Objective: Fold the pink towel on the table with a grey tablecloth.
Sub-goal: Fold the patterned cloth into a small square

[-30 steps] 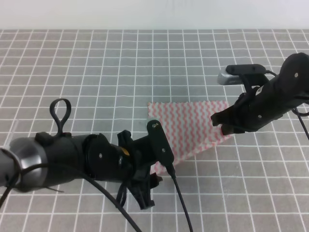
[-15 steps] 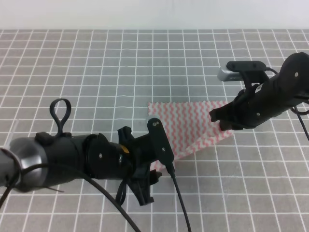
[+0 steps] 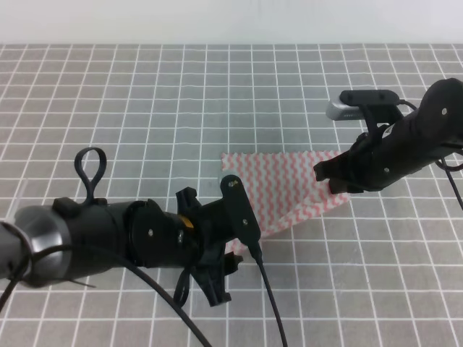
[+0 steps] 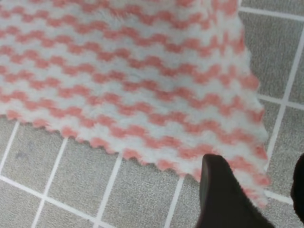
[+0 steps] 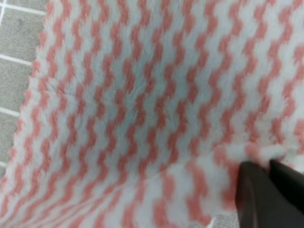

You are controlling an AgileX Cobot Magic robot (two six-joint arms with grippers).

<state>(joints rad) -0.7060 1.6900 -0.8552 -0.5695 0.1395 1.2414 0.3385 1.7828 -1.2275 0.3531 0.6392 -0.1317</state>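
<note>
The pink towel [image 3: 282, 189] lies on the grey tablecloth [image 3: 145, 108] of the table, a little right of the middle, and fills most of both wrist views [image 4: 128, 80] [image 5: 142, 95]. My left gripper [image 3: 230, 260] [image 4: 259, 199] is at the towel's near corner, open, with one dark finger on each side of the corner. My right gripper [image 3: 334, 185] [image 5: 266, 192] is shut on the towel's right corner. It holds that corner slightly off the cloth, so the towel creases toward it.
The grey grid cloth stretches in every direction around the towel. The bulky left arm [image 3: 108, 242] and its cable [image 3: 271, 303] cover the near left part of the table. A pale wall [image 3: 231, 22] bounds the far edge.
The right gripper has risen and drifted slightly with the towel corner in it. The left gripper has shifted a little at the near corner. The last half second shows almost no motion.
</note>
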